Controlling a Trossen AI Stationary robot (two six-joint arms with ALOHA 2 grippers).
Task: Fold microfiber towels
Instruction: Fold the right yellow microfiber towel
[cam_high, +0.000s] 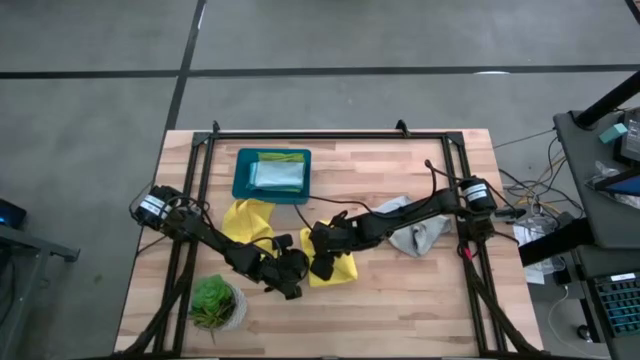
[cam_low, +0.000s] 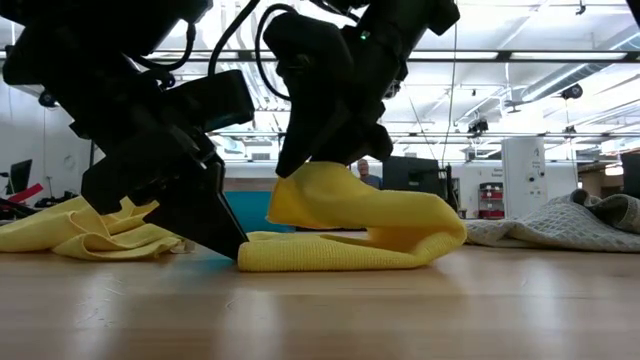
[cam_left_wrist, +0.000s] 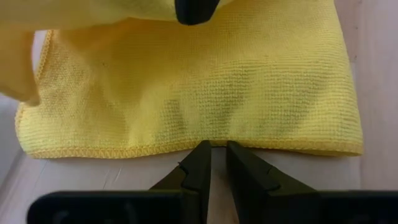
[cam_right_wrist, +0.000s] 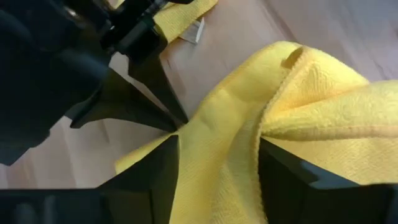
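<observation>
Folding the yellow towel (cam_high: 338, 268) was the step in hand, near the table's middle. The right gripper (cam_right_wrist: 217, 165) stood with fingers spread around a raised fold, letting it drop. The left gripper (cam_left_wrist: 217, 158), nearly clenched, pinned the hem at the towel's nine-o'clock side. Next, I judged, the flap needed pressing flat. The low and right wrist views showed the fold bulging; overhead, the arms hid it.

- Wooden table (cam_high: 400, 290), pale planks.
- Teal tray (cam_high: 240, 180) near the far edge.
- Potted plant (cam_high: 214, 302) at the front left.
- Two yellow towels: one crumpled (cam_high: 246, 218), one folded over (cam_high: 340, 268).
- Grey towel (cam_high: 420, 236), bunched, right.
</observation>
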